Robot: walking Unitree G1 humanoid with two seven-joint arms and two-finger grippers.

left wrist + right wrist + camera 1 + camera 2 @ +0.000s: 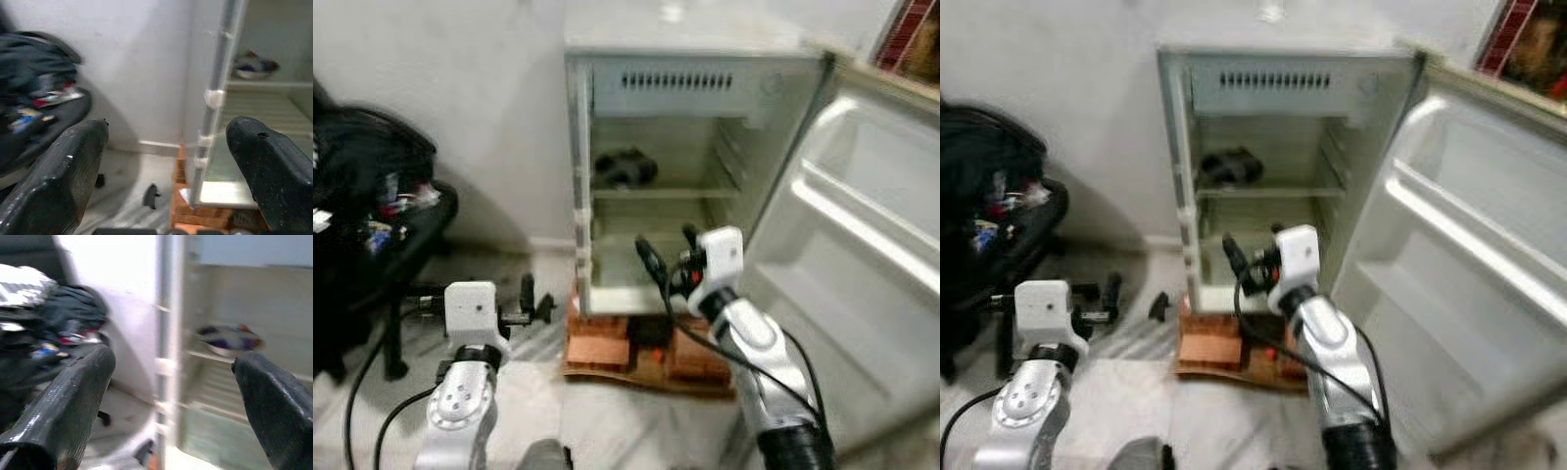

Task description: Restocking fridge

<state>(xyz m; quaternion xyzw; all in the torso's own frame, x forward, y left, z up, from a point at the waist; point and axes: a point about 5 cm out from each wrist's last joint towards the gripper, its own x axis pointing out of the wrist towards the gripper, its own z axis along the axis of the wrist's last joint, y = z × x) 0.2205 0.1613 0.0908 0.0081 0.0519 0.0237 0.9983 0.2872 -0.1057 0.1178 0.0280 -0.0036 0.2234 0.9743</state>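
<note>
While the small fridge (685, 166) stands open (one bowl (229, 339) shelved), both the left gripper (532, 302) and right gripper (668, 257) are spread, empty; fetching stock seems next.

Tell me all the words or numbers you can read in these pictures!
None can be read.
Fridge: no label or brand shows on it.
Bowl on the fridge shelf: colourful pattern, too blurred to tell any letters.
Things on the black chair: colourful bits, too small and blurred to read.

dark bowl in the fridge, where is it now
The dark bowl sits on the left of the open white fridge's upper shelf, above and behind the raised right gripper.
</note>
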